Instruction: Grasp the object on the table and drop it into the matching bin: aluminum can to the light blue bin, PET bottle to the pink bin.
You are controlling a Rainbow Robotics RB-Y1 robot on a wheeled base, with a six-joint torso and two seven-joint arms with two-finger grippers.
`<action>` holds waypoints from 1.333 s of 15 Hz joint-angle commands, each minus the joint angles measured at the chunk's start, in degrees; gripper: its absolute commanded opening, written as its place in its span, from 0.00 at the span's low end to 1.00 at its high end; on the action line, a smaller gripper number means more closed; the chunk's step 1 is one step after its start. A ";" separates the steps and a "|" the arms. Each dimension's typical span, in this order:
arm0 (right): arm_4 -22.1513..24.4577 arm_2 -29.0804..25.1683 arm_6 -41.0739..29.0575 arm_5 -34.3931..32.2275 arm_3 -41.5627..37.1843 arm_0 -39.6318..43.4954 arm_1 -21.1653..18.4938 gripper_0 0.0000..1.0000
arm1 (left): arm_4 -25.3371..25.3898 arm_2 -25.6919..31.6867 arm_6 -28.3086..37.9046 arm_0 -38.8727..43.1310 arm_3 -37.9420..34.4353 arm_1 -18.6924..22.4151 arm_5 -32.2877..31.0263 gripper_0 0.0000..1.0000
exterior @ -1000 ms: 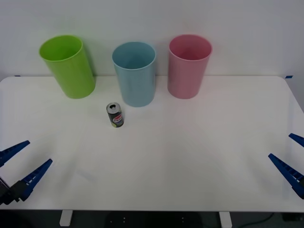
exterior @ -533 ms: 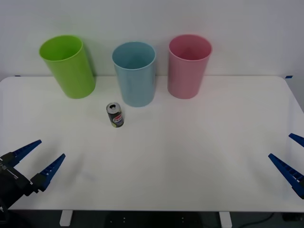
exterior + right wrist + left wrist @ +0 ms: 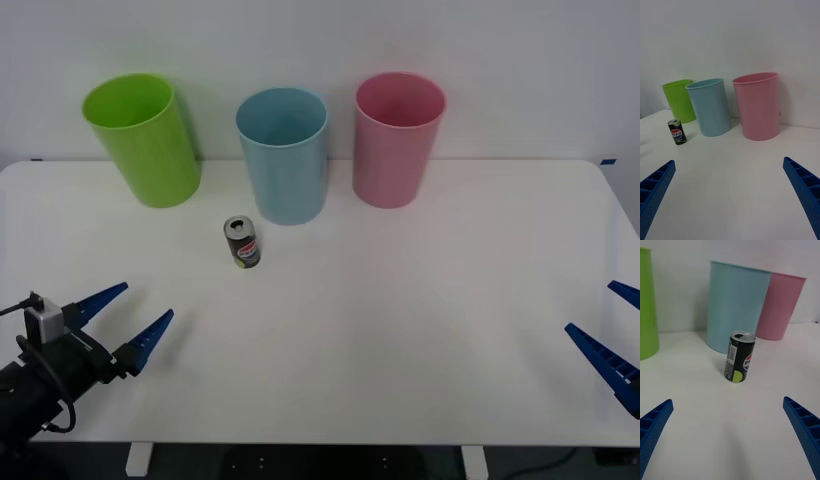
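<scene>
Standing upright on the table [image 3: 420, 330], the can [image 3: 241, 242] lies well ahead of your left gripper [image 3: 128, 315], just before the blue bin [image 3: 284, 155]. You see the pink bin [image 3: 397, 139] beside that, green bin [image 3: 143, 139] opposite. Left gripper: fingers spread wide, empty. Right gripper [image 3: 612, 328]: parked at the table's right edge, likewise wide.

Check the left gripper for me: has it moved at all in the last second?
Yes. The left gripper, open, has advanced over the table from the near left corner toward the aluminum can, which stands in front of the light blue bin.
</scene>
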 commanded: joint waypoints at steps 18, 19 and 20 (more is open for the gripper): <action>0.00 0.00 0.00 0.00 0.00 0.00 0.00 1.00 | -11.41 0.33 -6.97 -17.56 15.17 -12.96 11.94 1.00; 0.00 0.00 0.00 0.00 0.00 0.00 0.00 1.00 | -11.41 0.33 -7.14 -18.52 16.40 -12.96 12.03 1.00; 0.00 0.00 0.00 0.00 0.00 0.00 0.00 1.00 | -11.50 0.07 -7.32 -19.49 17.37 -12.96 12.47 1.00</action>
